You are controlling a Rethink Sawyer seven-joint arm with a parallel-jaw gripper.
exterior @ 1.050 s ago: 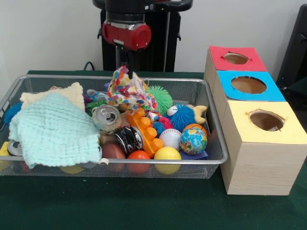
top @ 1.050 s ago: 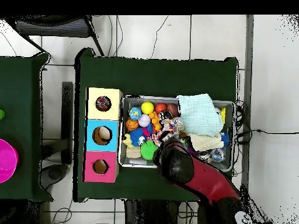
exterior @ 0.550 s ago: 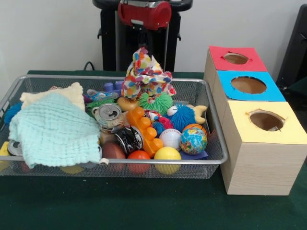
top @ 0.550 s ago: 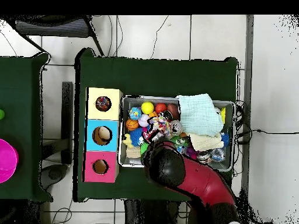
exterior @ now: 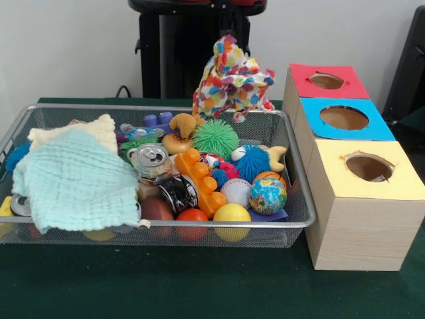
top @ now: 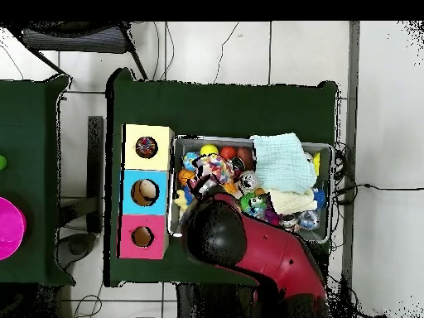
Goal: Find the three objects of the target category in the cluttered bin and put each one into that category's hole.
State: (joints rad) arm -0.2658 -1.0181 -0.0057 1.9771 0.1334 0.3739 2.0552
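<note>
Multicoloured cloth (exterior: 232, 76) hangs above the bin's (exterior: 292, 174) right half beside 3 boxes (exterior: 345, 159); fingers are hidden, so I cannot tell their grip; centre it over its hole first.

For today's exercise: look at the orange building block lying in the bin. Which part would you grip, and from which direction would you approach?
Grip the orange block across its long flat sides, probably from straight above. It lies studs-up on top of the pile, with a crushed can close along one side, so side approaches look blocked.
</note>
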